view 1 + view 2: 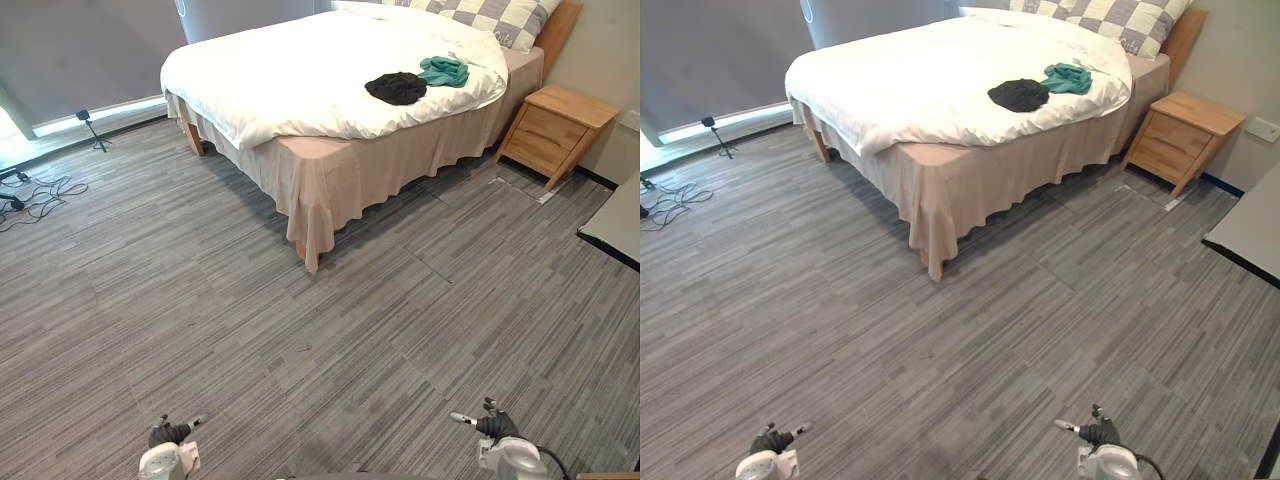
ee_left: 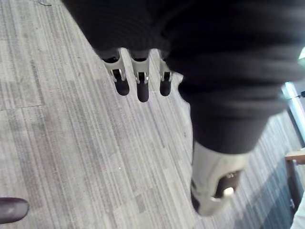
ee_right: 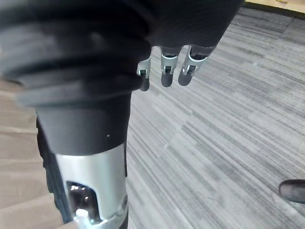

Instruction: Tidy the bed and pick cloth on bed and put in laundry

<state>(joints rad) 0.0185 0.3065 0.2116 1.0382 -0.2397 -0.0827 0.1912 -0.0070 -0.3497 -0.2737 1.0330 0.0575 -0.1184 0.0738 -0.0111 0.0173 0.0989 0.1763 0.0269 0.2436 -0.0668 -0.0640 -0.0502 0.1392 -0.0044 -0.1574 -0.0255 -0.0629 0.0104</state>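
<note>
Black cloth (image 1: 396, 88) just beside teal cloth (image 1: 443, 71) on white-quilted bed (image 1: 300, 85), left hand (image 1: 168, 436) and right hand (image 1: 497, 427) over grey floor (image 1: 300, 340), well apart from the bed, fingers relaxed, holding nothing

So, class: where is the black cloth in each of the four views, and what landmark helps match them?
Left eye view: black cloth on the white bed, upper right of middle.
Right eye view: same spot on the bed, slightly further left.
Left wrist view: left hand over grey floor.
Right wrist view: right hand over grey floor.
Shared landmark: teal cloth beside it, both eye views.
</note>
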